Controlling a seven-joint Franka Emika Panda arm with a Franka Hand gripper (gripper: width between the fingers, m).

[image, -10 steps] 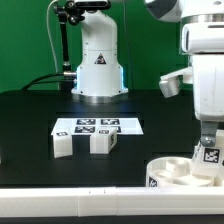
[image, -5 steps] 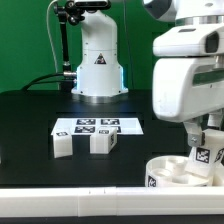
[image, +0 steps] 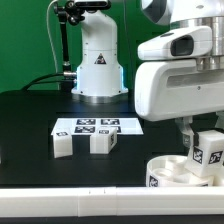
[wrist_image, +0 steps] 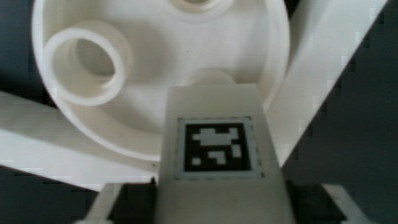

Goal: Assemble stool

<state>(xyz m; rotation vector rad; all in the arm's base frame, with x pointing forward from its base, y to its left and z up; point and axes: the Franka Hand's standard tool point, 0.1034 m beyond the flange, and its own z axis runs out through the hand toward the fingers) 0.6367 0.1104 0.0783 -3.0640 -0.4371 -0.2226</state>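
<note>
The gripper [wrist_image: 228, 205] is closed on a white leg block [image: 207, 150], with one jaw on each side of it. In the wrist view the contact lies at the very edge of the frame, so the grip looks firm but cannot be fully confirmed. The block's black-and-white tag faces the wrist camera, and another tagged face shows in the exterior view.

The block hangs at about four o'clock in the exterior view, over the seat disc [image: 172, 172], which lies flat on the counter [image: 30, 130] near five o'clock. Whether the block's lower end touches the disc or hangs just above it cannot be told. In the wrist view the disc fills the background behind the block, and one round hole [wrist_image: 84, 62] in it is clearly visible.

Two loose leg blocks [image: 63, 143] stand side by side on the counter near the middle of the exterior view, well apart from the disc. The marker board [image: 97, 126] lies just beyond them, toward twelve o'clock. A long white rail [image: 70, 190] runs along the near edge at six o'clock.
</note>
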